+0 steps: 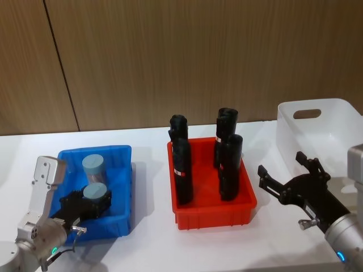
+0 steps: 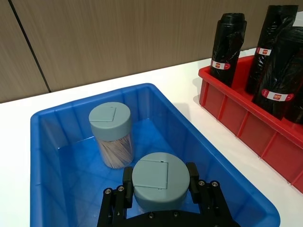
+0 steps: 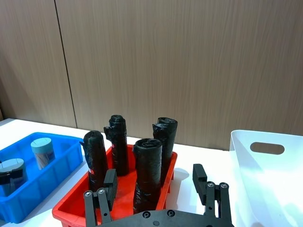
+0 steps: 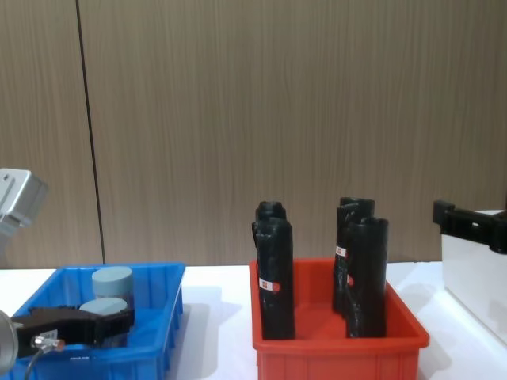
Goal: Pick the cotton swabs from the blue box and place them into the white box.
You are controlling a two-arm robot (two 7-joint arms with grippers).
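Left gripper (image 1: 94,198) — low, around swab tub (image 2: 152,176)

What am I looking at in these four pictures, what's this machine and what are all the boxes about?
This is a two-armed robot working at a white table. Each arm ends in a black, two-fingered tool. One picture looks down from the robot's head, one looks across the table from its chest, and one comes from each wrist.

On the table stand a blue box holding two tubs of cotton swabs, a red bin with four black rolls, and a white box.

The left tool is inside the blue box, closing on the nearer tub. The right tool hangs open over the table between the red bin and the white box, holding nothing.
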